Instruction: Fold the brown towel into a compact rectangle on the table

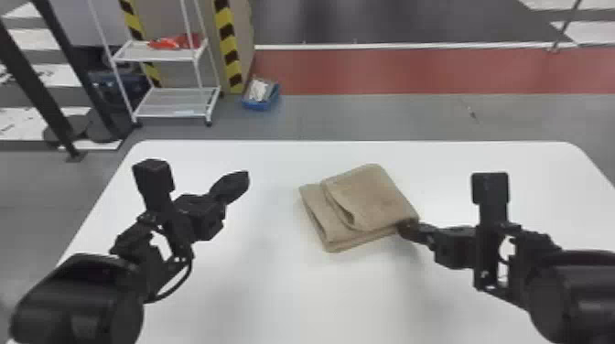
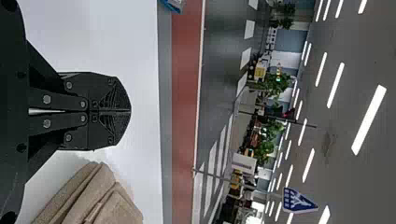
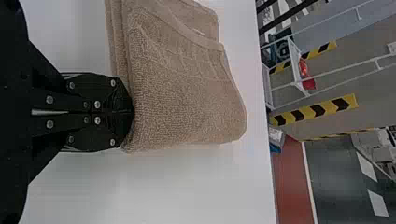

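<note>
The two fingers of the right gripper [image 1: 404, 228] are closed together, and their tips touch the right near corner of the brown towel [image 1: 376, 196]; if some cloth is pinched between them, I cannot tell. The left gripper [image 1: 245, 177] also has its fingers pressed together, with nothing between them, and it is above the left part of the table [image 1: 274, 292], well apart from the towel. The towel lies on the table, a little right of the middle, turned at an angle to the far edge. It is folded in several layers (the top one does not cover all, so a strip of the lower layer is visible on the left side), and the left edge of the top layer stands slightly open. Beyond the far edge, on the floor, there are a white cart [image 1: 173, 106] at left and a blue box [image 1: 261, 104] to the right of it.
</note>
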Controlling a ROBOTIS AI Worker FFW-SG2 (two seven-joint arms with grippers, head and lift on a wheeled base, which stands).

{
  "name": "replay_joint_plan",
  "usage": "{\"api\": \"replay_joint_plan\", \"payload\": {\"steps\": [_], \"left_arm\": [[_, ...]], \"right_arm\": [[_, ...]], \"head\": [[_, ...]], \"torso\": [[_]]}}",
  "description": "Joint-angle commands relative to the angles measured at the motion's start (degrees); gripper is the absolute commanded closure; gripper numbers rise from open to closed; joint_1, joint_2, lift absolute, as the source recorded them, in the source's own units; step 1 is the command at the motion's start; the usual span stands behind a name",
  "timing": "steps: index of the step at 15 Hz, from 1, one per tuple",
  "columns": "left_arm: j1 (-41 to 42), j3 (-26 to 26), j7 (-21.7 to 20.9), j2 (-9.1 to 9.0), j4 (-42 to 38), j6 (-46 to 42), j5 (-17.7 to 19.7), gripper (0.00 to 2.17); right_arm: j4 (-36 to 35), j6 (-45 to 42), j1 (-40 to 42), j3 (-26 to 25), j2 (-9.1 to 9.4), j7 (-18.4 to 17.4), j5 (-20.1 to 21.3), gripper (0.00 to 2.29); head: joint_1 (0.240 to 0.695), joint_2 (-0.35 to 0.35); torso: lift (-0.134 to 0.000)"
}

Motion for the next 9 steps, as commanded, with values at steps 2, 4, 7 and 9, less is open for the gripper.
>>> {"api": "replay_joint_plan", "payload": {"steps": [2,4,7,9], "left_arm": [[-0.26,-0.77,-0.01,-0.18,0.3,0.14,-0.19,1.72],[-0.35,-1.21,-0.1,-0.44,0.56,0.14,-0.46,1.72],[-3.07,-2.71,-0.8,-0.62,5.13,-1.79,-0.28,1.72],[-4.74,-4.2,-1.41,-0.88,8.56,-4.43,-0.19,1.72]], "right_arm": [[7.98,-5.42,-7.41,-0.56,0.19,0.57,0.11,2.01],[8.86,-6.13,-7.5,-4.34,-0.33,5.75,-1.21,2.01],[4.55,-8.24,-0.03,-12.43,-1.56,11.99,-5.16,2.01],[3.23,-10.52,5.16,-19.46,-2.88,15.51,-10.0,2.01]], "head": [[0.695,0.043],[0.695,0.036],[0.695,0.012],[0.695,-0.012]], "torso": [[-0.124],[-0.124],[-0.124],[-0.124]]}}
